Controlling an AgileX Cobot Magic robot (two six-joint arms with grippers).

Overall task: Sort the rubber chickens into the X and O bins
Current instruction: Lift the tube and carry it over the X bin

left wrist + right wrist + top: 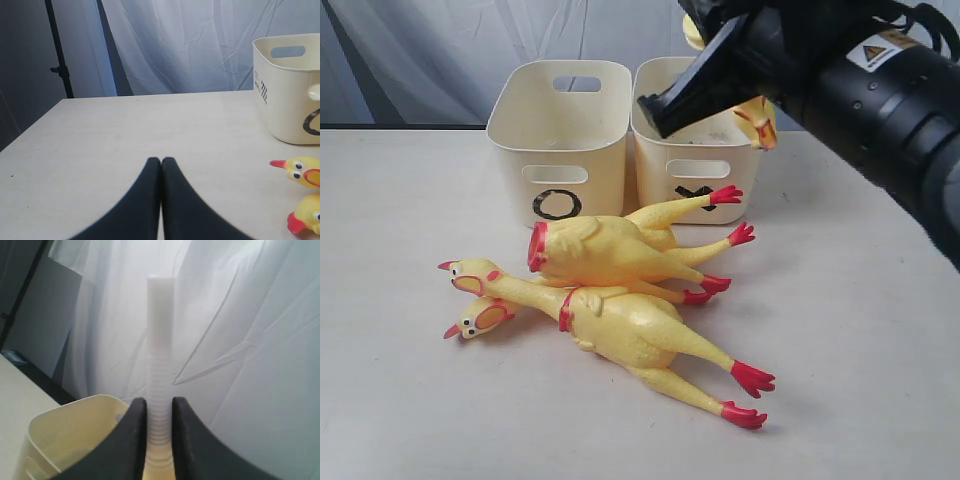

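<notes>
Three large rubber chickens lie piled on the table in front of the bins: one on top, one nearest the front, and a third mostly hidden between them. The O bin stands left of the X bin. My right gripper is high up in front of the bins, shut on a small rubber chicken. Its pale ribbed neck runs between the fingers and its head hangs under the right arm. My left gripper is shut and empty, well above the table, in front and to the left of the O bin.
Two chicken heads lie to one side of the left gripper. A grey curtain hangs behind the table. A black stand pole is at the far table corner. Bare tabletop stretches left of the O bin.
</notes>
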